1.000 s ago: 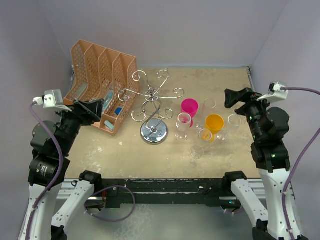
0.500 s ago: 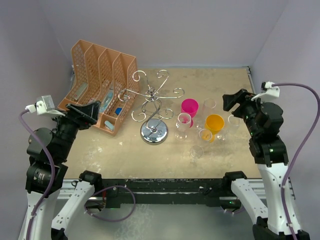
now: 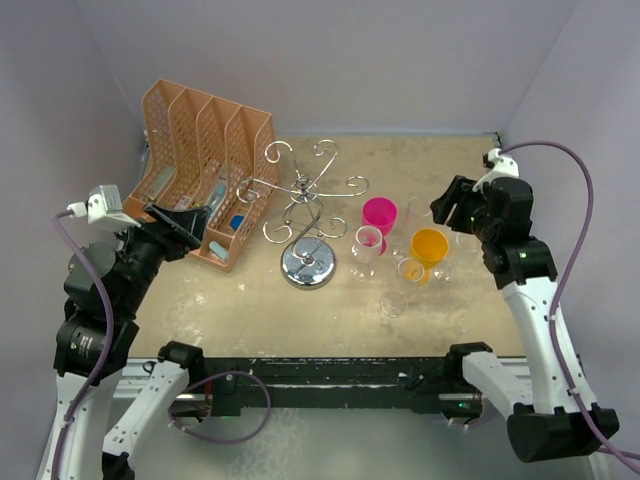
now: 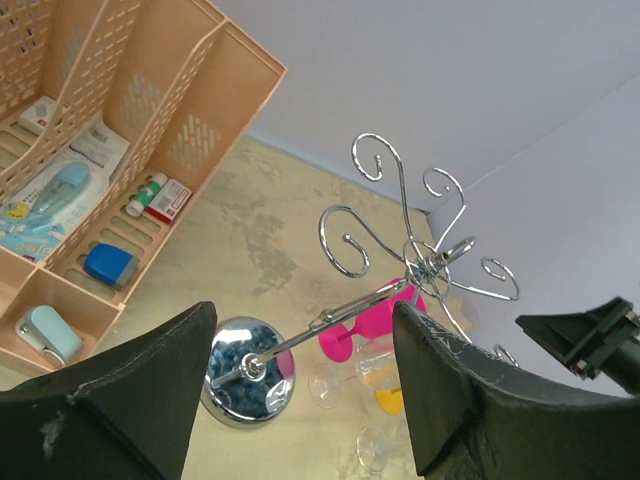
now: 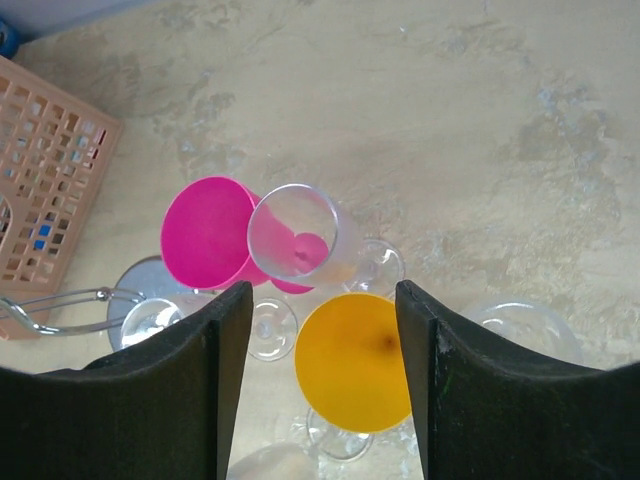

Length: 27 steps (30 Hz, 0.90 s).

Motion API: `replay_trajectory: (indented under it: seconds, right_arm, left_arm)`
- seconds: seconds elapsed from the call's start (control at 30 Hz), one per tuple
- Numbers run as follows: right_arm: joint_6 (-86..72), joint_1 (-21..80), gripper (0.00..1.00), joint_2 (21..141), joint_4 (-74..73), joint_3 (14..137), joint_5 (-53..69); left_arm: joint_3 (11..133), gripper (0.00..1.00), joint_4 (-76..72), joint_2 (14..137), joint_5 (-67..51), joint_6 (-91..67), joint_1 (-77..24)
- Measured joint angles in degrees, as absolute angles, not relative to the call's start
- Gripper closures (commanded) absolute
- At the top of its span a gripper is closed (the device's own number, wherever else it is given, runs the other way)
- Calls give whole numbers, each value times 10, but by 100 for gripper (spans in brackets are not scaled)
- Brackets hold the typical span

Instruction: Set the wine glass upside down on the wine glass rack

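- The right gripper [image 5: 322,300] hangs with its jaws spread wide and nothing between them.
- Directly below the gap between those jaws stands an orange glass [image 5: 350,360], mouth up.
- Just ahead of the jaws stands a clear glass [image 5: 293,232], and a pink glass [image 5: 205,232] touches it on the side toward the other arm.
- All three stand upright with stems vertical, so their long axes run straight toward the jaws, rims first.
- Which glass is meant, I cannot tell.
- The wine glass rack [image 3: 308,215] stands beyond the pink glass, off the same side of the jaws, near the glasses but apart from them.
- The left gripper [image 4: 300,320], jaws also spread and empty, points at the rack from well apart.
- The glasses lie past the rack from it, so the right arm is clearly nearer.
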<state>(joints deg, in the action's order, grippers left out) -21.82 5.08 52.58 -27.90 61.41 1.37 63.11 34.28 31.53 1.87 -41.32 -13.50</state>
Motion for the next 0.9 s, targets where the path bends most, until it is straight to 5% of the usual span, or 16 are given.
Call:
replay_trajectory:
  seconds: [0.33, 0.9]
  right_arm:
    - [-193, 51, 54, 628, -264, 628, 8]
    - [-166, 80, 54, 686, -271, 645, -11]
  left_arm:
    - [669, 32, 369, 299, 4, -394, -135]
    - [677, 32, 401, 274, 38, -367, -135]
